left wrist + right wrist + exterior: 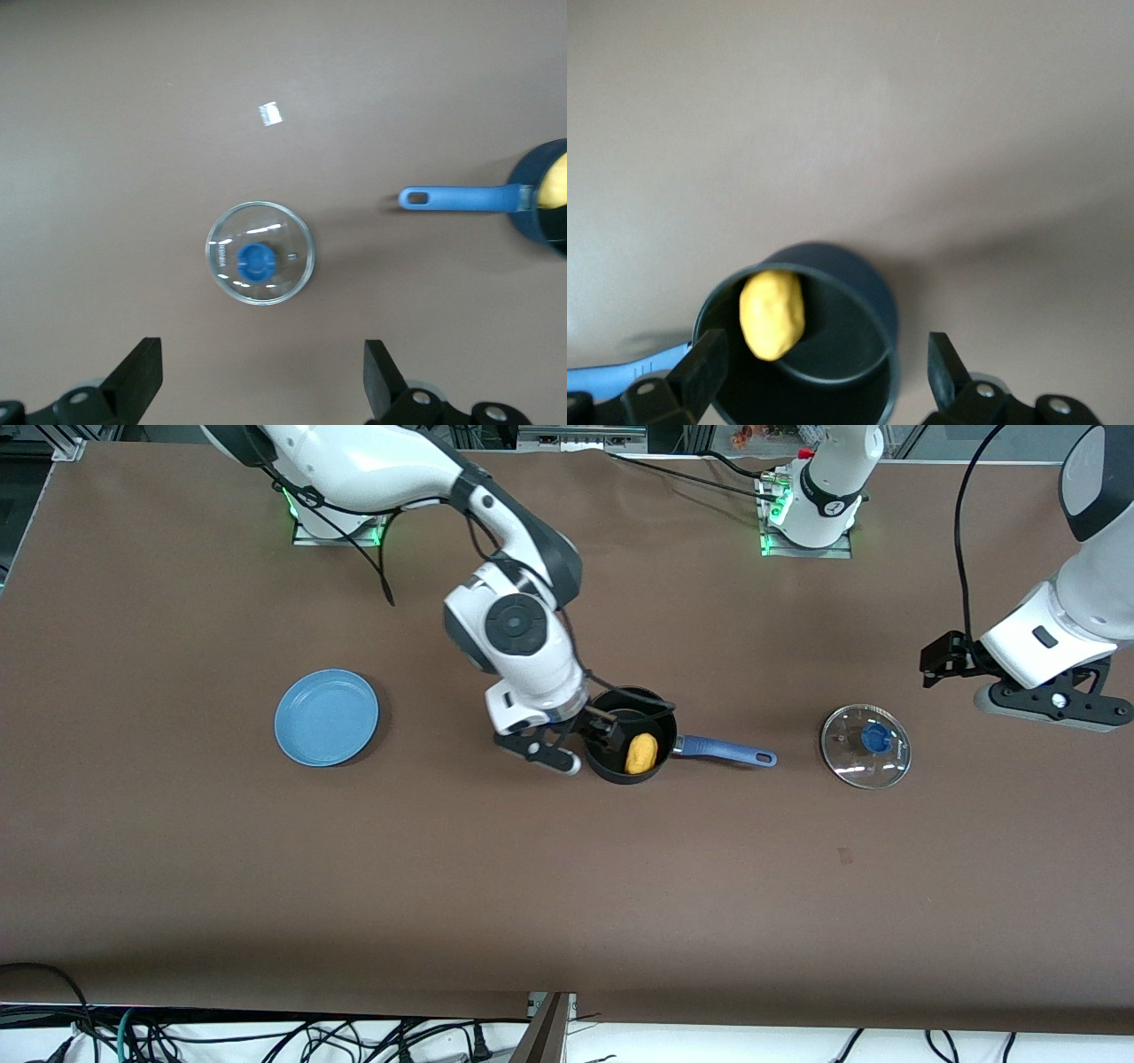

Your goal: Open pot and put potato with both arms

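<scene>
Brown desk (177, 868) under everything. Right hand (824, 372) over the pot (631, 735), fingers spread wide, holding nothing. Left hand (261, 381) over the desk at the left arm's end, near the lid (866, 746), likewise wide and empty. Pot uncovered, blue handle (722, 750) pointing along the desk toward the lid. Potato (641, 753) inside the pot, just under the right hand. Plate (326, 717) well apart toward the right arm's end.

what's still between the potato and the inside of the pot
Nothing visible: the potato already lies in the open pot, the lid is off on the table, and the open right gripper is over the pot's rim.
</scene>
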Robot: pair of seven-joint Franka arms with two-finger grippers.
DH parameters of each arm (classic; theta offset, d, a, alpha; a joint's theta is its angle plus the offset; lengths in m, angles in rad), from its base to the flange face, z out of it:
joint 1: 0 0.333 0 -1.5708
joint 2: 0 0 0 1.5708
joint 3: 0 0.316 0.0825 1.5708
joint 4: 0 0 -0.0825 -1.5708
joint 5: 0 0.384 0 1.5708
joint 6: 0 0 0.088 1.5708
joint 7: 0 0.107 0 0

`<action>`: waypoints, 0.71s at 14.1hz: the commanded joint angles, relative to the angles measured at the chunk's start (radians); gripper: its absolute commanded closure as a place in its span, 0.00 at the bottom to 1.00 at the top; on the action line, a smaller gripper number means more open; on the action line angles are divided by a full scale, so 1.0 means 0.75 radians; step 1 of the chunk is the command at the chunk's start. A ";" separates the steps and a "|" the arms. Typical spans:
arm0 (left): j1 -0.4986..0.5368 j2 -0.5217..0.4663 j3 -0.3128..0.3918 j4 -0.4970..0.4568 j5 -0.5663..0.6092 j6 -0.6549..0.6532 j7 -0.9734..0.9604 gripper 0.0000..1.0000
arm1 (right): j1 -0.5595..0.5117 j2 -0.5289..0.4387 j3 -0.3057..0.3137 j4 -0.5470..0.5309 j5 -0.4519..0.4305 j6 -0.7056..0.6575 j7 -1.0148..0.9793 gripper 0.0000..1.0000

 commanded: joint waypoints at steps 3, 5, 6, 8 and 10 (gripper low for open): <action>-0.366 -0.037 0.272 0.019 -0.034 -0.054 -0.246 0.00 | -0.241 -0.231 0.017 -0.119 -0.006 -0.242 -0.474 0.00; -0.549 -0.060 0.508 0.019 -0.055 -0.048 -0.242 0.00 | -0.360 -0.335 0.017 -0.179 0.004 -0.362 -0.756 0.00; -0.555 -0.078 0.533 0.013 -0.059 -0.044 -0.240 0.00 | -0.413 -0.374 0.017 -0.189 0.004 -0.422 -0.883 0.00; -0.558 -0.143 0.537 -0.074 -0.091 0.011 -0.242 0.00 | -0.491 -0.442 0.015 -0.191 0.006 -0.518 -1.019 0.00; -0.586 -0.179 0.631 -0.128 -0.179 0.038 -0.252 0.00 | -0.575 -0.509 0.013 -0.201 0.006 -0.604 -1.125 0.00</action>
